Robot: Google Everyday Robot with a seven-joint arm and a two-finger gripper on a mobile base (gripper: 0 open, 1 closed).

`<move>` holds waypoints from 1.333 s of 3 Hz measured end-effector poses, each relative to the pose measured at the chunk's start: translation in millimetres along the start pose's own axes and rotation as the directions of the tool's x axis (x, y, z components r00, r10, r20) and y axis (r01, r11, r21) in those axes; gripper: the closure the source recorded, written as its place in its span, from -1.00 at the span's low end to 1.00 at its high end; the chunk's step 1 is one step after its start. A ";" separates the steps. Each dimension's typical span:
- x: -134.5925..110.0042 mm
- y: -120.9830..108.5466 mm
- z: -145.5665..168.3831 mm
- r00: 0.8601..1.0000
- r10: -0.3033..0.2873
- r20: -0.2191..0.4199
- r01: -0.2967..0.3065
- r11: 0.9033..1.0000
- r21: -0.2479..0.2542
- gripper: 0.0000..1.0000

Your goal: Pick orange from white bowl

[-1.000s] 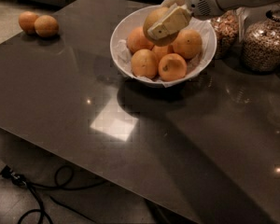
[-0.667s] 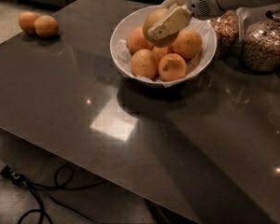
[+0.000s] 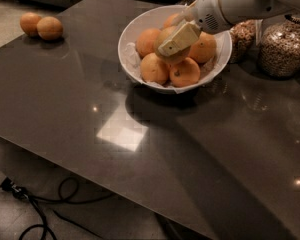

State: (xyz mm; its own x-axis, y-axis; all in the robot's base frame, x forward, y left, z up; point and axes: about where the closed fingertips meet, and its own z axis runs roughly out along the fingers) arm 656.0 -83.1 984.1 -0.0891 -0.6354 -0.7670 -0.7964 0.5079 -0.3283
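Gripper looks clamped on the orange in the white bowl by the table's far edge. Next we'd open the gripper and let go of the orange.

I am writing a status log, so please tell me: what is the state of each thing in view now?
orange: topmost in the white bowl, gripper on it, just lowered into the bowl.
white bowl: upright, paper-lined, holding several other oranges.
gripper: down in the bowl, against the orange.
two loose oranges: side by side on the table, far left.
glass jars: upright, filled, right of the bowl.
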 end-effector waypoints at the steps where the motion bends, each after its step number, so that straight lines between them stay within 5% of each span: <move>1: 12.7 0.9 9.8 0.999 0.016 -0.038 -0.016 1.000 -0.005 1.00; 4: 8.5 0.4 10.5 0.999 0.023 -0.039 -0.024 1.000 -0.014 -0.30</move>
State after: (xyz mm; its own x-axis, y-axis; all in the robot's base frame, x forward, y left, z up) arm 661.2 -82.2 971.6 -0.1311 -0.6456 -0.7523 -0.8020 0.5151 -0.3023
